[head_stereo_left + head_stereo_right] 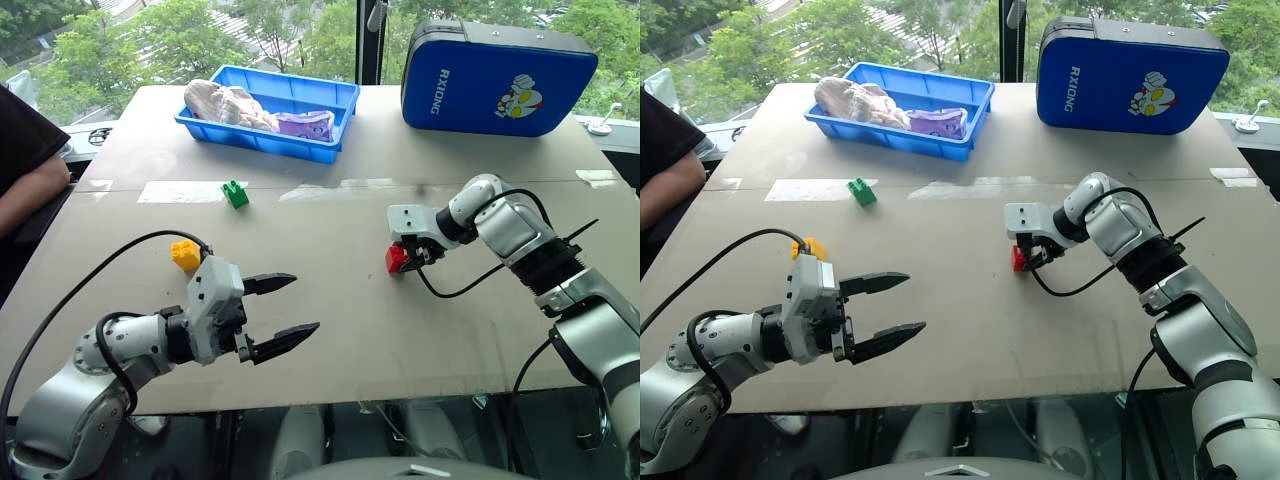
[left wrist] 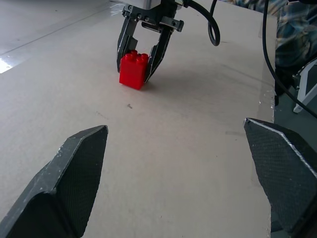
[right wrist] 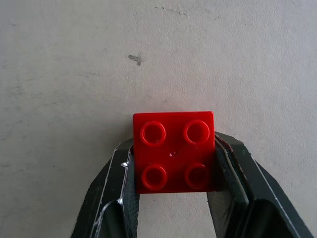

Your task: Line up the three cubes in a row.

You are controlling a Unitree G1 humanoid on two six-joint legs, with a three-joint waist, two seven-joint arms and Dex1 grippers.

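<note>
Three cubes sit on the bench (image 1: 330,300): one red cube (image 1: 396,259) right of centre, pinched in the right claw (image 1: 403,258) with its base on the bench; one yellow cube (image 1: 185,254) near left; one green cube (image 1: 235,194) farther back. The left claw (image 1: 290,312) gapes wide, empty.

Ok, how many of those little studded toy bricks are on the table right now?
3. The red studded plastic brick sits on the table, clamped in the right tool; the yellow one lies near the left arm; the green one lies before the blue tray.
</note>
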